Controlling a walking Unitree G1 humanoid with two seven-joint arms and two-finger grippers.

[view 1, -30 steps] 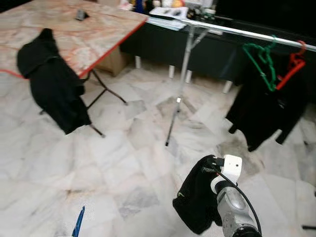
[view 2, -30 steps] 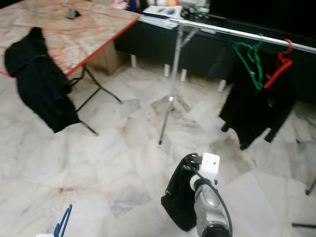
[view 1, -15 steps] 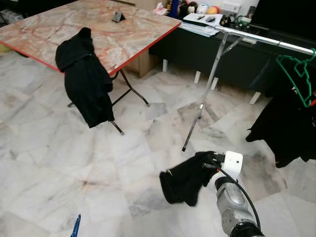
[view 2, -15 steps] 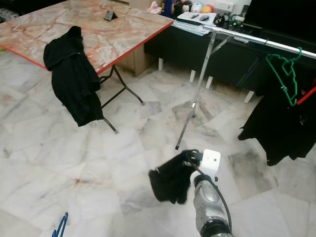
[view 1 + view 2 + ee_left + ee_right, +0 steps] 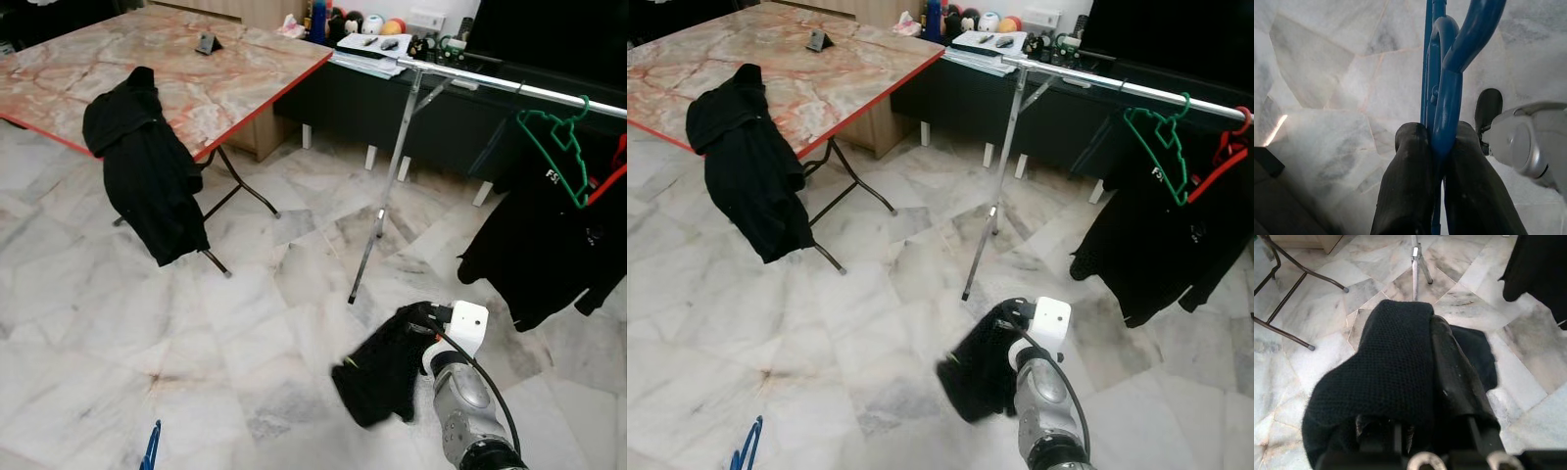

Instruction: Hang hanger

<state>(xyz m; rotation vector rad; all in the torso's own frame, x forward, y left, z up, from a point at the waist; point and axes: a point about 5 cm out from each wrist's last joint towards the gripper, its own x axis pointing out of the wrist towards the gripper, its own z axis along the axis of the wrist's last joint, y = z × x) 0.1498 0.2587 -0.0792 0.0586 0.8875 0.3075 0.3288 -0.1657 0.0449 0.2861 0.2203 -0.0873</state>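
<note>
My left gripper (image 5: 1437,142) is shut on a blue hanger (image 5: 1442,73), whose tip (image 5: 151,448) pokes up at the bottom left of the head view. My right gripper (image 5: 423,318) is shut on a black garment (image 5: 380,364) that droops from it above the floor; the cloth (image 5: 1396,382) covers its left finger in the right wrist view. A silver clothes rail (image 5: 509,86) stands ahead on the right, carrying a green hanger (image 5: 556,145), a red hanger (image 5: 1220,162) and a black shirt (image 5: 539,245).
A marble-topped folding table (image 5: 157,78) stands at the left with a black garment (image 5: 147,181) draped over its edge. The rail's slanted leg (image 5: 377,220) reaches the floor ahead. A dark low cabinet (image 5: 392,103) with small items lines the back wall.
The camera view has swung slightly right, showing more of the rail and its hangers. The black garment in my right gripper now hangs lower and closer to the arm.
</note>
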